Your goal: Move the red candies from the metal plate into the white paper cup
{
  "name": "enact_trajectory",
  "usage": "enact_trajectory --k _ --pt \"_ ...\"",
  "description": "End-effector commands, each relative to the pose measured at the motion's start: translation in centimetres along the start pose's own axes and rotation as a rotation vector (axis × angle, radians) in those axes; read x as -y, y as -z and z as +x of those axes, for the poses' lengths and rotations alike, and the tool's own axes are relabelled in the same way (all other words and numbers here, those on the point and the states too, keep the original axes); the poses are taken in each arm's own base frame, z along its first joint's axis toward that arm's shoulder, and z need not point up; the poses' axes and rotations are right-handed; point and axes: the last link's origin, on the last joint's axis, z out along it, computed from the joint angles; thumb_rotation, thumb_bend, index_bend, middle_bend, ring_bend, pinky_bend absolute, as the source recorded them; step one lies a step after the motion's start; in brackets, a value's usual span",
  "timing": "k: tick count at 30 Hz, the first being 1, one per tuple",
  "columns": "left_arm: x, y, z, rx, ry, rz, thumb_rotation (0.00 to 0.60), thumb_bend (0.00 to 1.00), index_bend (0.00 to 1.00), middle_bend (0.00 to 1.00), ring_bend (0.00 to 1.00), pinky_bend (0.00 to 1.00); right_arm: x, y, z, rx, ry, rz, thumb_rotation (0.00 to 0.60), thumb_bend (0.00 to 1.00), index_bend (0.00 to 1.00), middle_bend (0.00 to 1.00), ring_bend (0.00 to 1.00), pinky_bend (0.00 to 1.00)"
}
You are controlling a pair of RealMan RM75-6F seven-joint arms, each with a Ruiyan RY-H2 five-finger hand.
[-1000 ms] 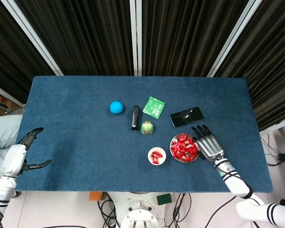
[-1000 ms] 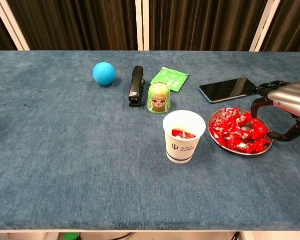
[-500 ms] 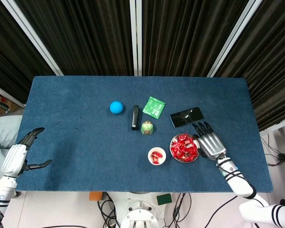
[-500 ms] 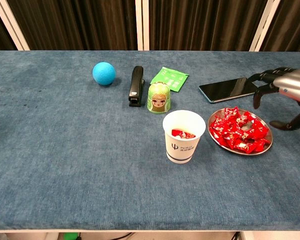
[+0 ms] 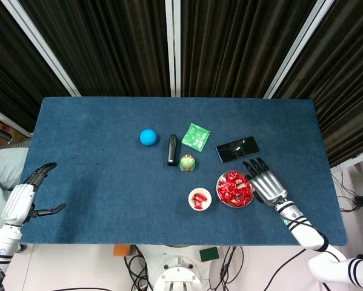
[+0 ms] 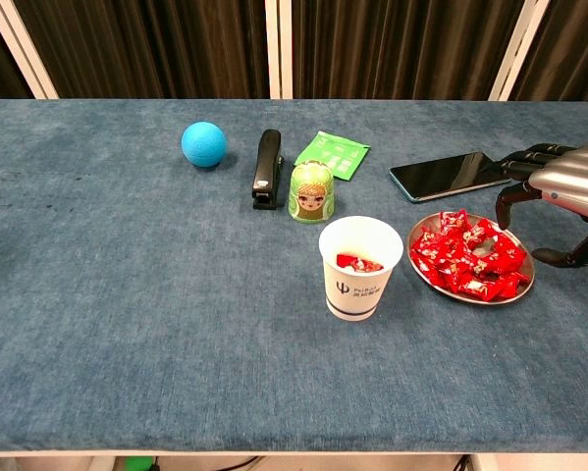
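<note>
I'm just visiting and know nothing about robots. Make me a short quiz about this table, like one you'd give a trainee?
1. True or false: the paper cup already has red candy in it.
2. Which thing lies nearest the right hand? A) the blue ball B) the metal plate C) the stapler
3. Fill in: the green doll stands between the stapler and the green ____.

Key
1. True: red wrappers show inside the cup.
2. B: the hand hovers at the plate's right edge, fingers apart, holding nothing.
3. Packet.
</note>
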Motion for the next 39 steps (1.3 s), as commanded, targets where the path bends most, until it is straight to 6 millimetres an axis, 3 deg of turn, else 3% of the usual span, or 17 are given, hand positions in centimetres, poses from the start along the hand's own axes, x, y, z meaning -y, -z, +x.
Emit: enact_trajectory --k 1,8,25,39 --pt "0.0 0.0 0.0 0.0 -0.001 0.001 0.6 0.1 0.13 0.11 0.12 0.25 0.3 -0.2 0.1 -0.006 0.007 0.031 0.6 0.36 0.4 0.03 0.0 0.0" --pt "0.0 0.0 0.1 -0.001 -0.003 0.005 0.6 0.09 0.13 0.11 0.12 0.25 -0.1 -0.2 -0.2 -0.022 0.041 0.097 0.6 0.36 0.35 0.03 0.0 0.0" --pt "-0.3 -0.7 -0.2 0.014 -0.015 0.01 0.6 0.1 0.13 0.11 0.12 0.25 -1.9 -1.0 -1.0 -0.095 0.043 0.132 0.6 0.37 0.34 0.04 0.0 0.0" --pt "-0.3 -1.0 -0.2 0.022 -0.016 0.012 0.6 0.1 0.13 0.11 0.12 0.25 -0.5 -2.6 -1.3 -0.117 0.022 0.13 0.6 0.34 0.39 0.04 0.0 0.0"
